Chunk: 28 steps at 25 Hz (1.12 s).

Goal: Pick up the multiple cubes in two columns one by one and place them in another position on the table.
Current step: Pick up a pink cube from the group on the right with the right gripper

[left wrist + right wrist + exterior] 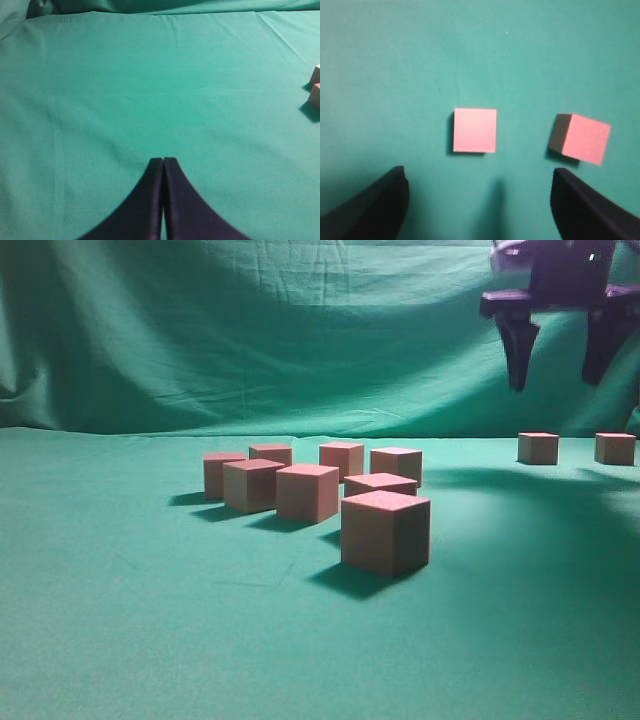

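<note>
Exterior view looks along the desk (pixel 120 640) at block height, with green cloth covering the surface and a draped green backdrop (pixel 250 330) behind it. Eight cubes (pixel 307 492) stand in a loose group near the middle, set roughly in two rows running away from the camera. The nearest cube (pixel 386 531) is the largest in view and casts a dark shadow to its left. Behind it a second one is partly hidden by it, and further back the rest sit close together without clearly touching. Two more cubes stand well apart from the group at the far right: one (pixel 538 448) to the left and one (pixel 615 448) to the right, with a gap between them.

The right end effector (pixel 558 355) hangs high above those two blocks, its dark fingers spread wide and holding nothing. The right wrist view looks straight down: the two finger tips frame the bottom of the picture, and both separate blocks lie on the cloth beyond them, one (pixel 475 130) squared to the camera, the other (pixel 581 138) turned slightly and showing a dark side.

The left wrist view shows the left end effector (pixel 163 165) with its two fingers pressed together, nothing between them, over bare cloth. Two block corners (pixel 315 85) peek in at the right edge.
</note>
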Available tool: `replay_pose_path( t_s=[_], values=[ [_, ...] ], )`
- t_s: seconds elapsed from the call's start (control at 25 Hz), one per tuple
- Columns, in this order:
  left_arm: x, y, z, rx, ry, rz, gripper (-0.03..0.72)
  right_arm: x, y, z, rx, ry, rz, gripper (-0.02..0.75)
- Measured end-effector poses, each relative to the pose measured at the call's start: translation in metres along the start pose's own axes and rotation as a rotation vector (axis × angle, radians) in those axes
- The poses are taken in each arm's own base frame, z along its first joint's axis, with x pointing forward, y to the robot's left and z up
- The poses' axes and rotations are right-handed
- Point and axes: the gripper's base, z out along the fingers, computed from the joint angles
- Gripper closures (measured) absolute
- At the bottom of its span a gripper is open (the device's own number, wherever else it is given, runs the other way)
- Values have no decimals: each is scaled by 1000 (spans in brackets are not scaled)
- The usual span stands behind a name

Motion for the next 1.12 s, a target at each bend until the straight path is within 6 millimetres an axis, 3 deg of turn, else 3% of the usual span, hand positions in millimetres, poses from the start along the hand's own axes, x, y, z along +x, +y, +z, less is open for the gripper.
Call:
replay_pose_path(
  t_s=[0.32, 0.6, 0.76, 0.88, 1.12],
  values=[
    [0, 0, 0, 0, 0, 0, 688, -3, 4, 52, -5, 6, -27, 160],
    [0, 0, 0, 0, 0, 0, 688, -4, 6, 69, -7, -7, -38, 160],
    [0, 0, 0, 0, 0, 0, 688, -3, 6, 70, -10, -5, -37, 314],
    [0, 0, 0, 0, 0, 0, 688, -3, 6, 70, -13, -2, -36, 485],
    [0, 0, 0, 0, 0, 0, 688, 0, 6, 61, -16, 58, -31, 479]
  ],
)
